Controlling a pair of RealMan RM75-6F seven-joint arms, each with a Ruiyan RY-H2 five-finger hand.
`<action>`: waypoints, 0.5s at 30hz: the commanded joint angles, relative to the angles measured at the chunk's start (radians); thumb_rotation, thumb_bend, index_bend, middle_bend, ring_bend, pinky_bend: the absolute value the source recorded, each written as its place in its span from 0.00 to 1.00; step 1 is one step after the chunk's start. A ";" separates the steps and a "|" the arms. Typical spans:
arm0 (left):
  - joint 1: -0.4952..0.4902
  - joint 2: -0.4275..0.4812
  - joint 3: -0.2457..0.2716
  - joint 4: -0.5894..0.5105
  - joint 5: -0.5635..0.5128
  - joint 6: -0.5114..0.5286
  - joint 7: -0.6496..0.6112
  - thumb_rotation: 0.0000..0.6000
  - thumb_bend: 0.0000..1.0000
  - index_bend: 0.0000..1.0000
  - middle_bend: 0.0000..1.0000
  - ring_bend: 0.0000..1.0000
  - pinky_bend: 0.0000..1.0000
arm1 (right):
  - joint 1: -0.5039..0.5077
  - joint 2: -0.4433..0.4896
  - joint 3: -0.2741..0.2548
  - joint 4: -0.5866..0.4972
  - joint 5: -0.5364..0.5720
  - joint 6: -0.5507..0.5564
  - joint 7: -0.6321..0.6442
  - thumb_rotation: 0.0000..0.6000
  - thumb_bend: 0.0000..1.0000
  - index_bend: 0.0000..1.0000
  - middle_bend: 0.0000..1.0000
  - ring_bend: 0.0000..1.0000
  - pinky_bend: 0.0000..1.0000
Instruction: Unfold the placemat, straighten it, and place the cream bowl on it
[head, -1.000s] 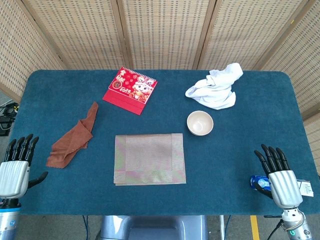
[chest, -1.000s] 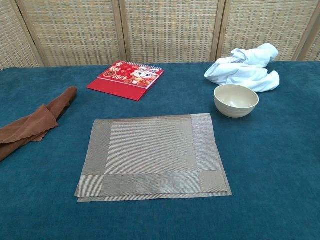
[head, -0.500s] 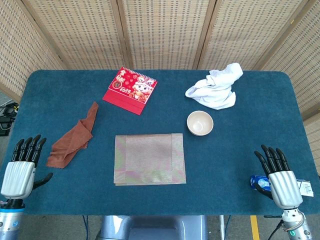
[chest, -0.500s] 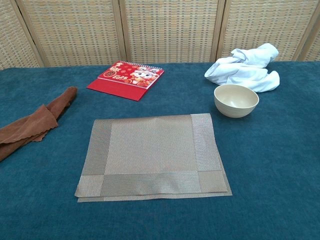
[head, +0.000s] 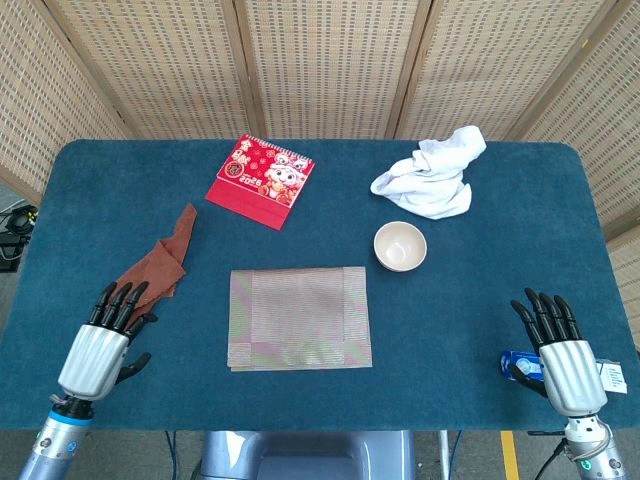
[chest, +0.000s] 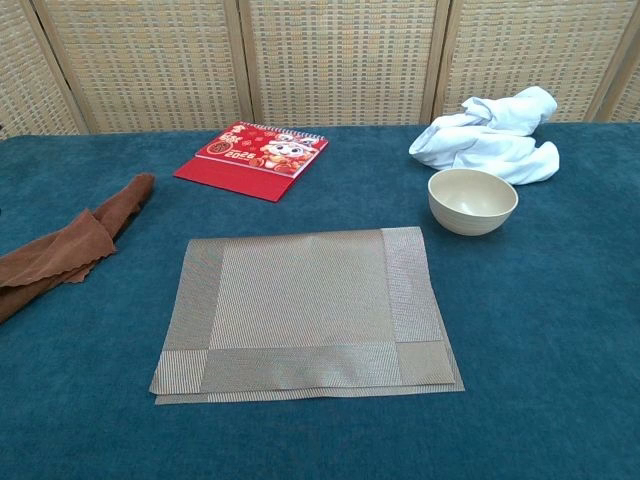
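Head view shows nothing done yet: the placemat (head: 300, 318) lies folded near the table's (head: 480, 190) front edge, the cream bowl (head: 400, 245) beside its far right corner, my left hand (head: 100, 340) and right hand (head: 558, 345) spread, empty.

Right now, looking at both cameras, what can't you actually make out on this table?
- Left hand: head view only; it covers the near end of the brown cloth.
- Blue item by the right hand: partly hidden behind the hand, too small to identify.
- Placemat: folded, so its inner face and full extent are hidden.
- Chest view: both hands fall outside the frame.
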 joint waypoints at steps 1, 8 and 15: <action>-0.022 -0.034 0.011 0.028 0.017 -0.033 0.018 1.00 0.26 0.40 0.00 0.00 0.00 | 0.000 0.000 0.001 0.001 0.001 -0.001 0.001 1.00 0.14 0.13 0.00 0.00 0.00; -0.065 -0.139 0.029 0.103 0.015 -0.126 0.054 1.00 0.26 0.44 0.00 0.00 0.00 | -0.001 0.004 0.005 -0.001 0.006 0.005 0.015 1.00 0.14 0.13 0.00 0.00 0.00; -0.089 -0.233 0.032 0.206 -0.014 -0.183 0.056 1.00 0.27 0.52 0.00 0.00 0.00 | -0.001 0.010 0.010 -0.002 0.012 0.007 0.033 1.00 0.14 0.13 0.00 0.00 0.00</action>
